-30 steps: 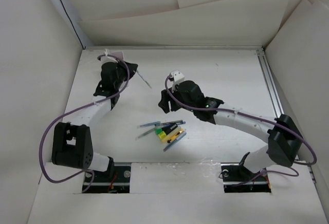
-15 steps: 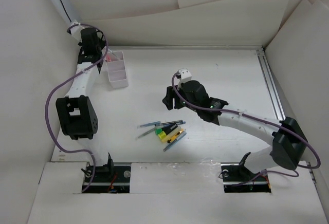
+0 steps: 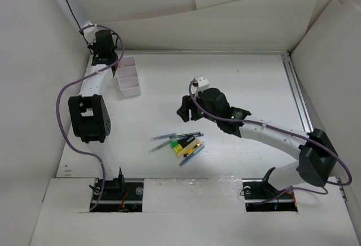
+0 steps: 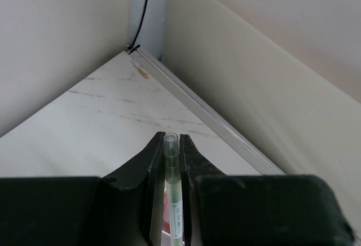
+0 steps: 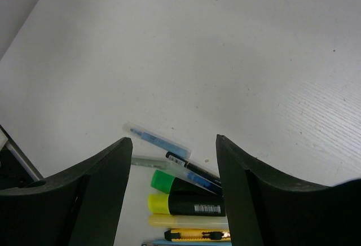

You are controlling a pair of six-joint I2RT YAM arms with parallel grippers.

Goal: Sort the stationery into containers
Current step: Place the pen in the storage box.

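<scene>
The left arm reaches into the far left corner of the table point(image 3: 242, 82), and the left fingers point(image 4: 153, 158) pinch 1 thin clear pen with a greenish barrel point(image 4: 172, 187). The pen lies lengthwise between them, and its open end pokes just past their tips. A bit of red shows under the pen in the left wrist view, but what it is cannot be told. Beyond the tips are bare table, a metal rail point(image 4: 197, 110) and the white walls that meet in the corner. The white box point(image 3: 128, 77) stands on the table just beside the left forearm, its long side pointing away from the arm bases. Dividers split it into compartments, but its contents are too small to make out. The right fingers point(image 5: 101, 192) are spread wide and grip nothing. They hang above the table, just past the far side of the pile of stationery point(image 3: 179, 143), which lies mid-table, closer to the bases and well apart from the box. In the right wrist view the pile sits low between the 2 fingers. It includes a clear pen with a blue core point(image 5: 158, 139), a dark blue pen point(image 5: 194, 174) crossing just below it, a green highlighter cap point(image 5: 163, 181) and a yellow highlighter with a black body point(image 5: 189, 203) touching the green cap's side. A yellow and black item point(image 5: 194, 234) lies just above the bottom edge.
</scene>
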